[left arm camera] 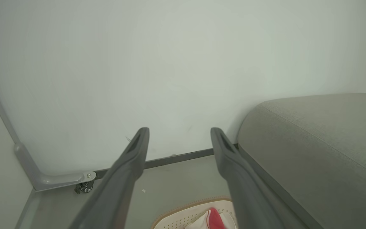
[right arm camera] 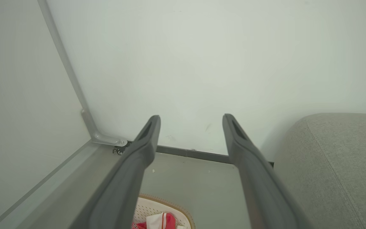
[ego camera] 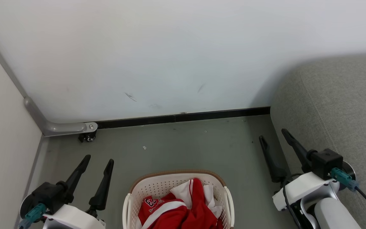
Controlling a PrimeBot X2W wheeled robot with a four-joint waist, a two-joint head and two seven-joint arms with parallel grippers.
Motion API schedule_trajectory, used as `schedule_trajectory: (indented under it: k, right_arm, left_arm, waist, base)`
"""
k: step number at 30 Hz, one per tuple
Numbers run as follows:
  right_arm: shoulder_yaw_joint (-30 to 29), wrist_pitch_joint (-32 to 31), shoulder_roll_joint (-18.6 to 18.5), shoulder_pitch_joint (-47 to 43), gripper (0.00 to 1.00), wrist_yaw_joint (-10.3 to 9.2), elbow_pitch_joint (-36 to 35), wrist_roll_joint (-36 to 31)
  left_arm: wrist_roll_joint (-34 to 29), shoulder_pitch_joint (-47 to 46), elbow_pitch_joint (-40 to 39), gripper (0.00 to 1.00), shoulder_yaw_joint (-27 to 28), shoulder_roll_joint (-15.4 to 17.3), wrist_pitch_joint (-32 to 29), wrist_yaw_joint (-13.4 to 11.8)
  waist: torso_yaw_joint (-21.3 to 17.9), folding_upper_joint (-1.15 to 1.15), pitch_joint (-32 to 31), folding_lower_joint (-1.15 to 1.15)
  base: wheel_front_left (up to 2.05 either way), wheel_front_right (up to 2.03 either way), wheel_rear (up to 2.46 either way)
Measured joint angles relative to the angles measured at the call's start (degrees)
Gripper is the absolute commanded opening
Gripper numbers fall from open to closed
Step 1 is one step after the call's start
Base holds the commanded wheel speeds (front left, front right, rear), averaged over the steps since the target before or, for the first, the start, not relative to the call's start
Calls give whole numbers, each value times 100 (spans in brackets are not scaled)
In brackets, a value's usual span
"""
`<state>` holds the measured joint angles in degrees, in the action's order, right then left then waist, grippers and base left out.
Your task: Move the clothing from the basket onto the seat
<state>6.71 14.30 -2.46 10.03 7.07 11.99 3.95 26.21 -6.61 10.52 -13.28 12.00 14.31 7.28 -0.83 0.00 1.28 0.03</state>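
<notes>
Red and white clothing (ego camera: 176, 208) lies bunched in the cream basket (ego camera: 162, 184) on the grey floor at the bottom middle of the head view. The basket's brown rim (left arm camera: 189, 208) and a bit of the clothing (left arm camera: 214, 219) peek in at the bottom of the left wrist view, and the basket (right arm camera: 151, 208) also shows low in the right wrist view. The light-grey seat (ego camera: 338, 105) stands to the right. My left gripper (ego camera: 98, 160) is open, left of the basket. My right gripper (ego camera: 273, 133) is open too, between the basket and the seat, empty.
A white wall (ego camera: 170, 57) with a dark skirting strip (ego camera: 183, 117) closes the space ahead. A pale panel (ego camera: 2, 133) with a grey metal bracket and small caster (ego camera: 87, 136) bounds the left. Bare floor (ego camera: 186, 146) lies between basket and wall.
</notes>
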Motion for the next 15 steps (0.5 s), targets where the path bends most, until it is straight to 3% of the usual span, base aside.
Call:
schedule_trajectory:
  k: [15]
  right_arm:
    - [82, 1, -5, 248, 100, 0, -151, 0]
  left_arm:
    - [256, 9, 301, 100, -580, 73, 0, 0]
  waist:
    - [-18, 0, 336, 0]
  base:
    - [0, 0, 0]
